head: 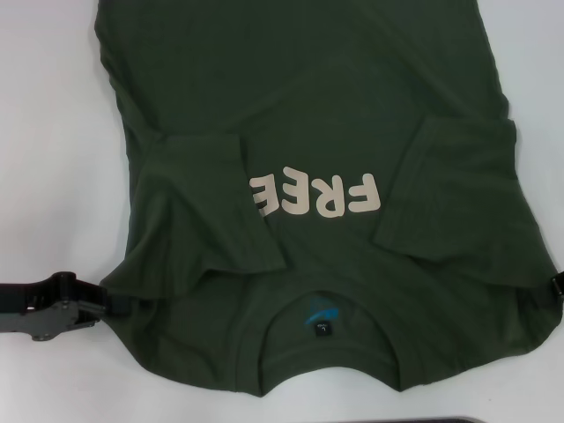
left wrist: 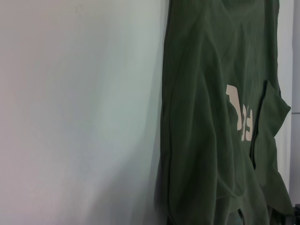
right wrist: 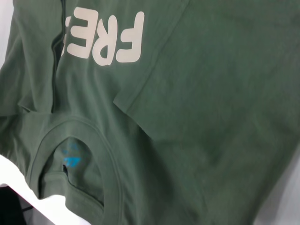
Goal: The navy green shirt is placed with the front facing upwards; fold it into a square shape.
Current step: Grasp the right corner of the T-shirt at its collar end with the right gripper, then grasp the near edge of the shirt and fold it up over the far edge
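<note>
Lying face up on the table (head: 53,106) between both grippers, the shirt (head: 317,115) has its sleeves folded in; the left gripper (head: 104,300) and right gripper (head: 555,286) are seen at its shoulders, the left holding the cloth, the right's grip unreadable; folding collar toward hem is judged next

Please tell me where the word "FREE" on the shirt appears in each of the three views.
Head view: "FREE" sits mid-frame, upside down, its left end under a folded sleeve.
Left wrist view: only part of the lettering shows, right of centre.
Right wrist view: at the top, left of centre.
Shared landmark: the folded sleeve edge crossing the letters.
</note>
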